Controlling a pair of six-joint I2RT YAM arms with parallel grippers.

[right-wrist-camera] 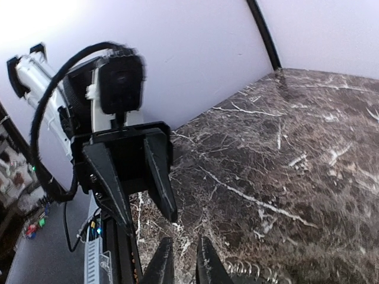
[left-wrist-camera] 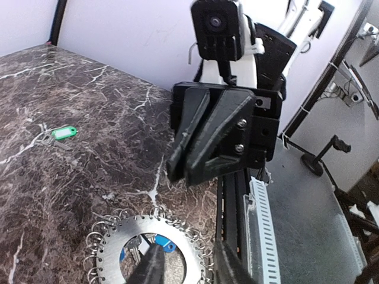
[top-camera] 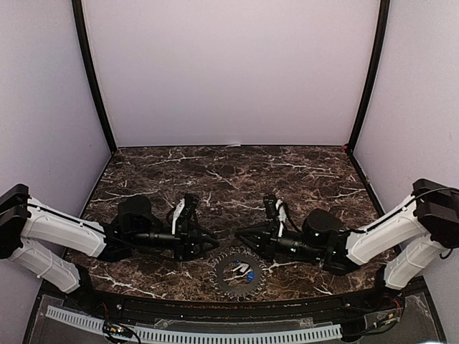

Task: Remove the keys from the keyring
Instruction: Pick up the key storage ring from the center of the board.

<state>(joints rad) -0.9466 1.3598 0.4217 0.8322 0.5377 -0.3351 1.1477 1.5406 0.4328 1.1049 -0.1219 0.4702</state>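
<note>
The keyring (top-camera: 240, 273), a flat grey toothed ring edged with small wire loops, lies flat near the table's front edge. Blue keys (top-camera: 248, 271) lie inside its centre hole. My left gripper (top-camera: 214, 244) is open and empty, just behind and left of it. In the left wrist view my left gripper (left-wrist-camera: 189, 263) hovers over the keyring's (left-wrist-camera: 112, 245) right rim, beside the blue keys (left-wrist-camera: 161, 243). A green key (left-wrist-camera: 63, 133) lies alone on the marble further off. My right gripper (top-camera: 240, 234) faces the left one, its jaws a narrow gap apart and empty. It also shows in the right wrist view (right-wrist-camera: 182, 254).
The dark marble table (top-camera: 229, 179) has lilac walls on three sides. A black rail and a white slotted strip (top-camera: 193, 333) run along the front edge. The wire loops of the ring's rim (right-wrist-camera: 254, 273) show at the bottom of the right wrist view.
</note>
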